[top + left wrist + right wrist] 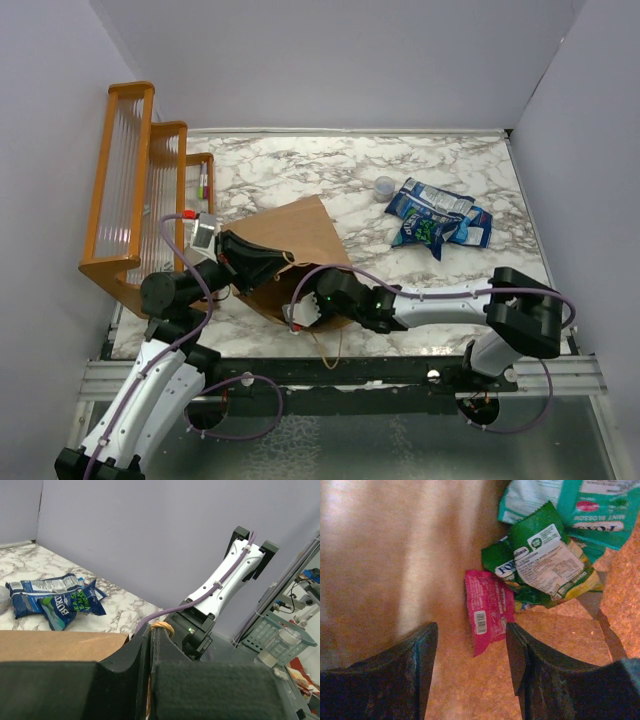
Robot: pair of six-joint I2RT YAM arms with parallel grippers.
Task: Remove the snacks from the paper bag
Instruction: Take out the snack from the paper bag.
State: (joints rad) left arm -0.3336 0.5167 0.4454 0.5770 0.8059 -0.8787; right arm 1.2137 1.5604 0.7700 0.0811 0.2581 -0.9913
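Observation:
The brown paper bag lies on its side on the marble table, mouth toward the arms. My left gripper is shut on the bag's rim by a twisted handle, holding the mouth up. My right gripper reaches into the mouth; its fingers are hidden in the top view. In the right wrist view it is open just short of a pink packet on the bag's inner wall. A green packet and a teal packet lie beyond. Blue packets lie on the table, also in the left wrist view.
An orange wooden rack stands at the left edge beside the left arm. A small clear cup sits next to the blue packets. Grey walls close the table at the back and both sides. The right arm crosses in front of the bag.

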